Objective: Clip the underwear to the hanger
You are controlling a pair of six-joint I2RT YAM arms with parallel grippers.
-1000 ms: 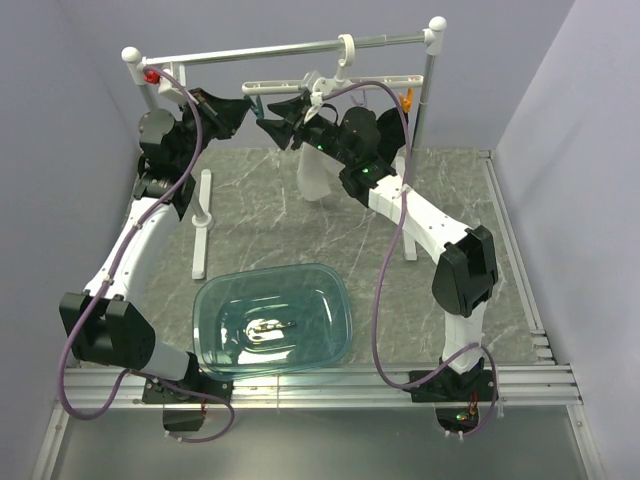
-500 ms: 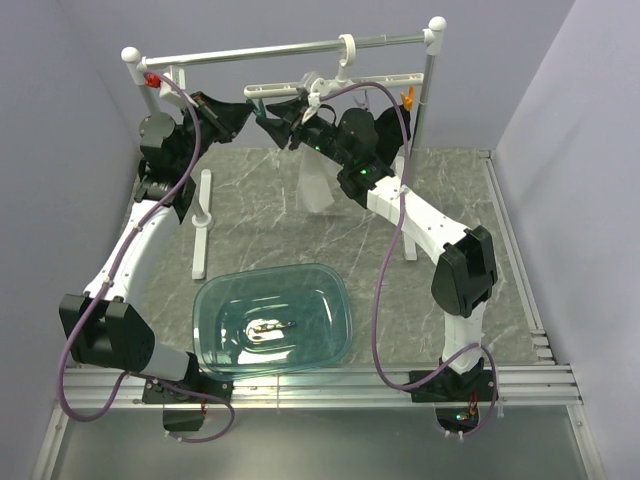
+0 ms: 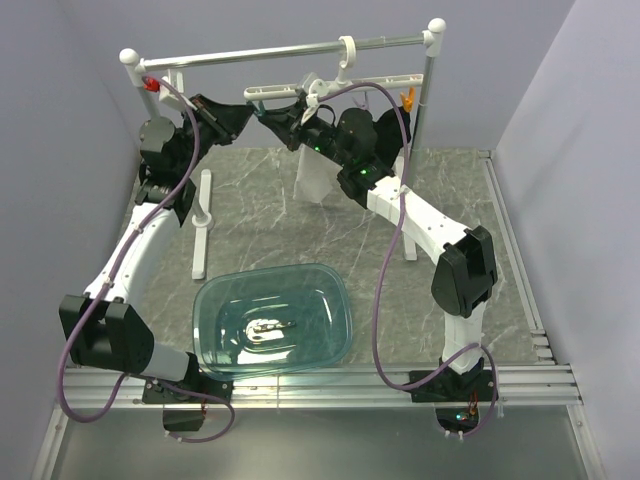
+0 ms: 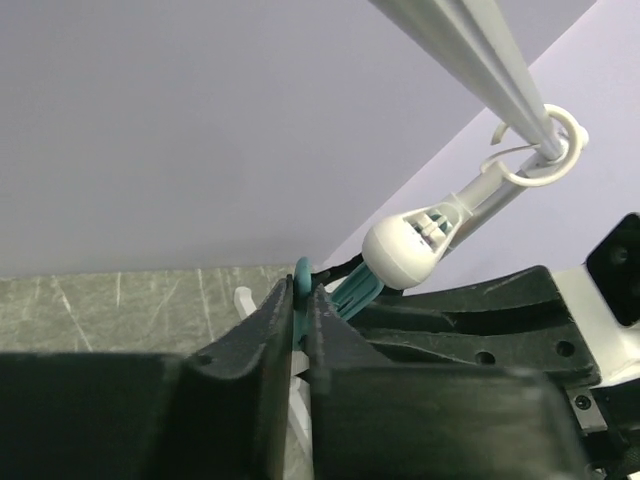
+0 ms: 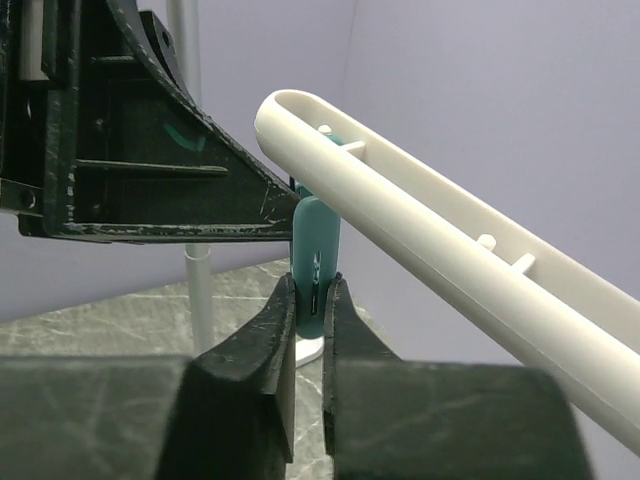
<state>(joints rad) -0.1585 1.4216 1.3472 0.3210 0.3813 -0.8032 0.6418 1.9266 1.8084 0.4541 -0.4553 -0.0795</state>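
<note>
- Where the grey rail (image 3: 290, 48) meets its left white post (image 3: 130, 62), we see a small red piece (image 3: 150, 83) on the bar.
- Just to the right, the left gripper (image 3: 248, 110) sits high under the rail. In its wrist view, its black fingers (image 4: 250, 340) are clenched on a teal peg (image 4: 300, 275), whose rounded top pokes out above them.
- That peg hangs at the left tip of the hanger (image 3: 280, 88), a long white bar that runs below the rail and roughly along it.
- The right gripper (image 3: 268, 118) meets the left one nose to nose from the other side. Its wrist view shows its pads pressed against both flat sides of the teal peg, right under the hanger's rounded end, so it too is grasping the peg. The left gripper's tip touches the top of the same peg.
- Lower down, on the marble table (image 3: 450, 180), a clear teal bin (image 3: 215, 300) stands between the two arms. Something small lies in it, but we cannot tell what.
- The underwear (image 3: 318, 178) hangs as a white cloth below the hanger's left half, just beside the right arm (image 3: 420, 225). The arm hides whatever holds its upper edge.
- Further right, the hanger's hook (image 3: 347, 48) loops over the rail.
- An orange peg (image 3: 407, 98) sits at the hanger's right end, close to the right post (image 3: 436, 30).
</note>
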